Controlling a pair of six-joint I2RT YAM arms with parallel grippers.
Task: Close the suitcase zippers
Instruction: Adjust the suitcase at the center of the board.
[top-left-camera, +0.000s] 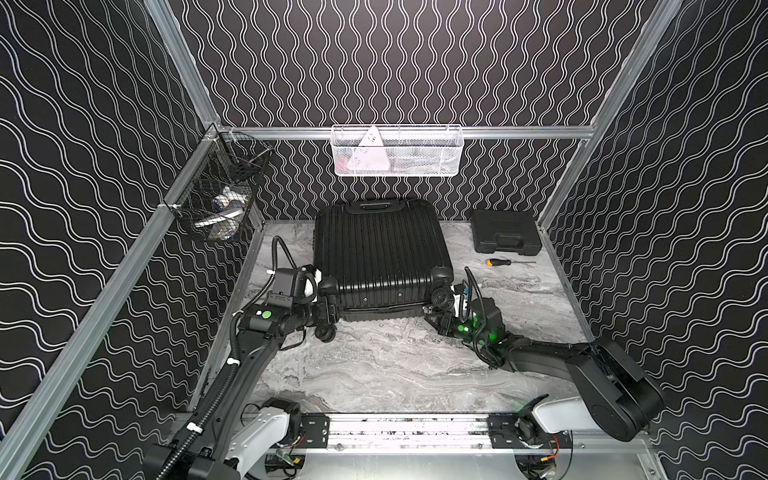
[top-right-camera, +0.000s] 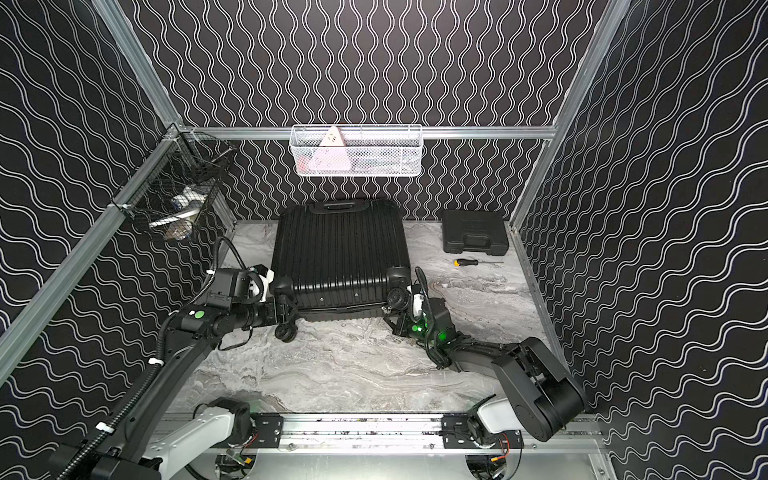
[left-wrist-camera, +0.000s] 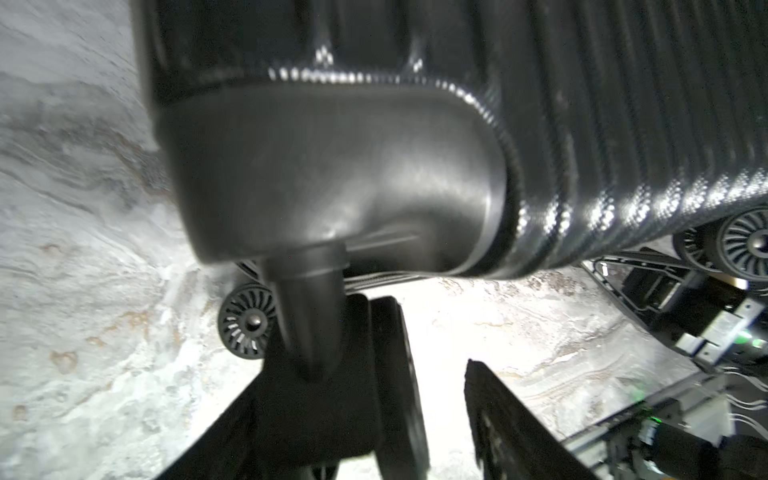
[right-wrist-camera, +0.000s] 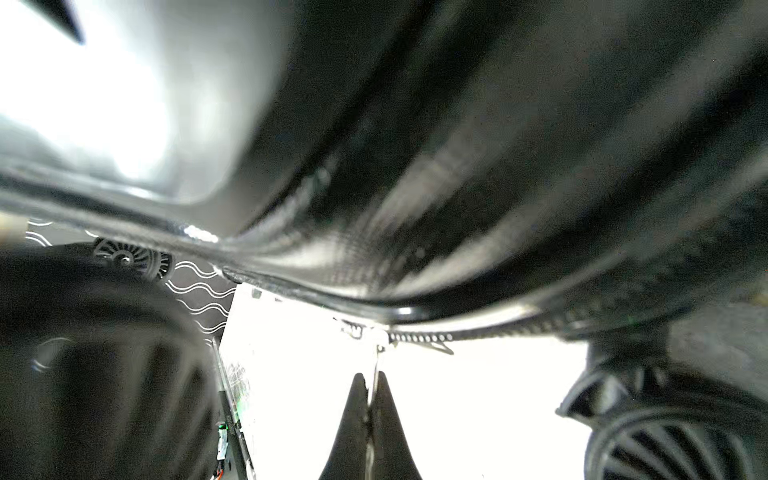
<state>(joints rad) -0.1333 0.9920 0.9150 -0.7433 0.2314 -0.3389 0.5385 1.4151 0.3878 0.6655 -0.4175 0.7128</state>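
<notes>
The black ribbed suitcase (top-left-camera: 380, 249) (top-right-camera: 338, 249) lies flat at the back of the table, wheels toward me. A slit shows between its shells along the near edge, edged by the zipper band (top-left-camera: 386, 309). My left gripper (top-left-camera: 332, 311) (left-wrist-camera: 436, 374) is at the near-left corner, open, with a caster wheel stem (left-wrist-camera: 307, 324) beside one finger and bright table in the gap. My right gripper (top-left-camera: 428, 309) (right-wrist-camera: 370, 376) is at the near-right corner, shut on a thin silvery zipper pull (right-wrist-camera: 377, 359) hanging from the zipper teeth (right-wrist-camera: 419, 337).
A flat black tool case (top-left-camera: 505, 237) and a yellow-handled screwdriver (top-left-camera: 498, 262) lie at the back right. A white mesh basket (top-left-camera: 397, 151) hangs on the back wall, a black wire basket (top-left-camera: 216, 199) on the left wall. Suitcase wheels (top-left-camera: 325, 332) (top-left-camera: 441, 297) flank both grippers.
</notes>
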